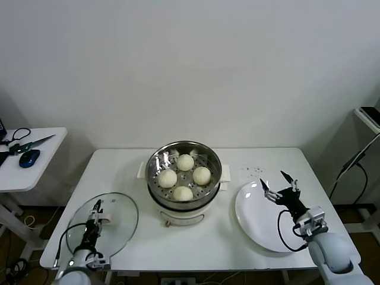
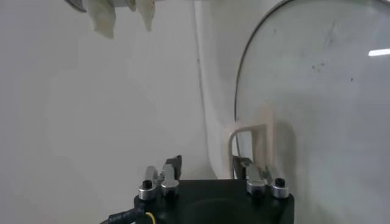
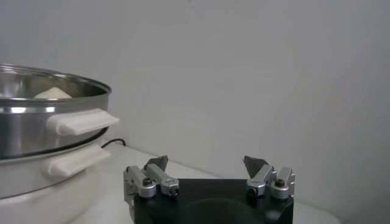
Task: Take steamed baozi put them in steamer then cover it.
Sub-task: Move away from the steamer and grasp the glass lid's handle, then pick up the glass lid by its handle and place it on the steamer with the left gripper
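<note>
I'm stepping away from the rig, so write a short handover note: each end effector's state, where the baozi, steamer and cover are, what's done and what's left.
Left end effector: at the cover's white handle, fingers straddling it; whether the grip is closed is unclear.
Right end effector: open, empty, above the white plate.
Baozi: all four in the steamer, mid-table.
Cover: lying flat on the table, at the robot's left.
Done: loading the baozi.
Left: grip the cover, lift it and set it on the steamer.

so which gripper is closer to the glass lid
Left. The left gripper is at the glass lid, around its white handle; the right gripper hangs over the white plate, beyond the steamer.
</note>
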Tool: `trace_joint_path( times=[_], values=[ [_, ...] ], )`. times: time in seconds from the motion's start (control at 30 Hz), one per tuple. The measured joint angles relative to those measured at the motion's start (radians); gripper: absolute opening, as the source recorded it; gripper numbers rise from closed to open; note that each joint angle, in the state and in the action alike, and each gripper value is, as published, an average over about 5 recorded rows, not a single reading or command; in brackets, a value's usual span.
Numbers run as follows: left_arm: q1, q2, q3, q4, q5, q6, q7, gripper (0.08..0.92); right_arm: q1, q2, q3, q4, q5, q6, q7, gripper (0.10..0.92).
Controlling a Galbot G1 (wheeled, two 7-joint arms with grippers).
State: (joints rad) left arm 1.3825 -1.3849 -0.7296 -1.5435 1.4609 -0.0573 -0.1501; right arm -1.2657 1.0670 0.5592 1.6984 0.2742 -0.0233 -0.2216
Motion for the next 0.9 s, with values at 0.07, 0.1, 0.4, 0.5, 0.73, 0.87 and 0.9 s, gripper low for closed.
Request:
trace_joint_path(
  times=[0.07,0.1,0.4,0.5,0.73,0.87,0.9],
  values=[
    [-0.003,-0.001,0.002,0.005,-0.005,-0.001,-0.002,0.480,0.001,0.005,0.000,-0.004,-0.005,0.003,-0.002,0.823],
    [-0.005,-0.001,0.003,0.006,-0.007,-0.001,-0.003,0.454,0.002,0.007,0.000,-0.005,-0.008,0.004,-0.003,0.823],
    [0.001,0.002,0.005,-0.001,-0.036,-0.005,-0.019,0.196,0.009,0.016,0.004,-0.020,-0.017,0.015,-0.006,0.823],
    [0.009,0.007,0.002,-0.018,-0.050,-0.002,-0.023,0.152,0.012,0.017,0.006,-0.023,-0.019,0.017,-0.006,0.823],
    [0.053,0.033,-0.012,-0.111,-0.093,0.029,-0.027,0.151,0.017,0.010,0.015,-0.035,-0.022,0.023,-0.008,0.823],
    [0.101,0.055,-0.024,-0.195,-0.119,0.074,-0.027,0.151,0.023,0.004,0.018,-0.044,-0.026,0.026,-0.010,0.823],
    [0.113,0.062,-0.026,-0.218,-0.125,0.089,-0.025,0.151,0.025,0.002,0.018,-0.047,-0.027,0.027,-0.010,0.823]
  ],
)
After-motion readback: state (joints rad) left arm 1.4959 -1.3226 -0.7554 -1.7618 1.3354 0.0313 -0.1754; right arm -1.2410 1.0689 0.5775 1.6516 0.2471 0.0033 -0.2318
